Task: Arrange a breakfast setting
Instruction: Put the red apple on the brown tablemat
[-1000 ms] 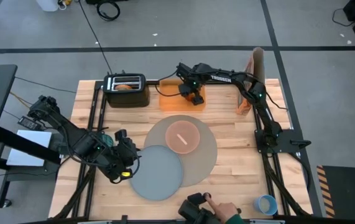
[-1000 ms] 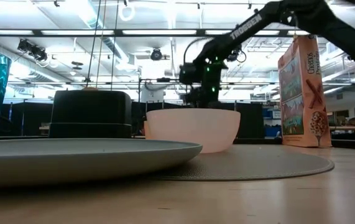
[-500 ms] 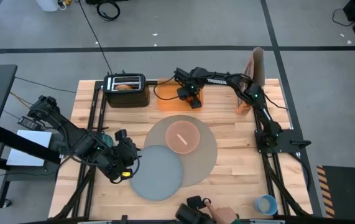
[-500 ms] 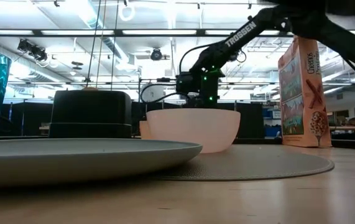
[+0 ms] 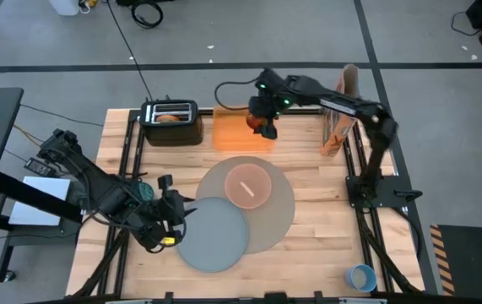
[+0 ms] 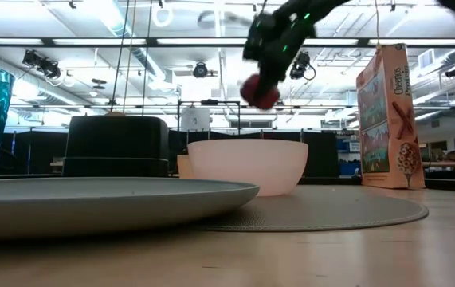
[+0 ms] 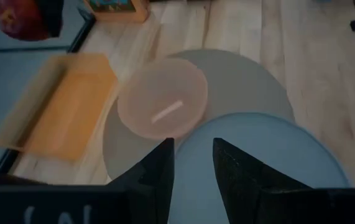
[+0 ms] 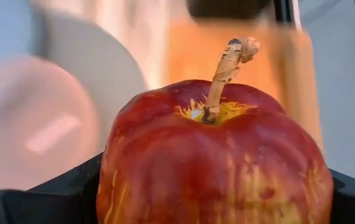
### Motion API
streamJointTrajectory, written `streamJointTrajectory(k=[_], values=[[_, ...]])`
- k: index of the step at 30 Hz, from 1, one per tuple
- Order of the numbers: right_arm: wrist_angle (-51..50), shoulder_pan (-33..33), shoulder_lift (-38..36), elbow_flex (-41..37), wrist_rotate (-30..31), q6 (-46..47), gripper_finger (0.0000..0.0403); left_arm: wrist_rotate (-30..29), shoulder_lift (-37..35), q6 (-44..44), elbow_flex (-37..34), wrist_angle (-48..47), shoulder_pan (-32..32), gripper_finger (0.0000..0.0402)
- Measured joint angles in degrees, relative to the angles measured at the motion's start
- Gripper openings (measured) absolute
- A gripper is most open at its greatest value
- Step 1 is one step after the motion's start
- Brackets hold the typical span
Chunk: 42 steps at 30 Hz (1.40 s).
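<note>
The right gripper [image 5: 264, 123] is clamped on the red apple [image 5: 265, 124], lifted above the orange rectangular tray [image 5: 234, 133] at the far side. The left gripper [image 5: 174, 221], fingers slightly apart, hangs above the grey round plate's [image 5: 215, 237] left rim.

Your two arms are dark, nearly black, built of slim jointed links. The right arm [image 5: 333, 101] shows a small green light near its wrist, with a black cable looping off behind it. The left arm [image 5: 97, 181] carries bundled cabling along its links and a yellow spot near its hand [image 5: 173, 221], whose fingers [image 7: 158, 171] are matte black and blocky.
</note>
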Motion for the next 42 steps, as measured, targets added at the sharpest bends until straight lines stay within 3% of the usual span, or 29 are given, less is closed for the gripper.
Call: streamJointTrajectory(k=[5, 11, 16, 20, 25, 33, 37, 42], values=[[11.3, 6.3, -12.9, -14.0, 1.5, 6.1, 0.0333, -1.2, 0.0, 1.5, -4.8, 6.3, -1.0, 0.0119], [24.7, 17.5, -25.3, -29.0, 10.0, 15.2, 0.0333, -1.2, 0.0, 5.3, -9.7, 16.2, -0.1, 0.0119], [36.8, 26.6, -29.5, -37.3, 19.0, 22.0, 0.0333, -1.2, 0.0, 8.9, -12.5, 23.3, 0.8, 0.0119], [44.2, 31.2, -28.4, -39.9, 20.2, 24.7, 0.0333, -2.8, 0.0, 13.0, -16.8, 35.0, 3.2, 0.0119], [51.5, 36.5, -24.1, -40.7, 25.2, 21.1, 0.0333, -1.5, 0.0, 21.3, -24.7, 54.5, 6.9, 0.0124], [60.1, 39.5, -15.8, -40.8, 32.0, 20.1, 0.0333, 4.4, 0.0, 42.5, -31.3, 87.5, 13.2, 0.0205], [65.0, 40.4, -13.0, -40.8, 32.3, 17.6, 0.0333, 10.1, 0.0, 42.8, -32.7, 93.8, 17.5, 0.022], [70.1, 40.8, -11.1, -40.8, 33.3, 14.2, 0.0333, 20.7, 0.0, 37.2, -32.8, 92.3, 23.5, 0.0212]])
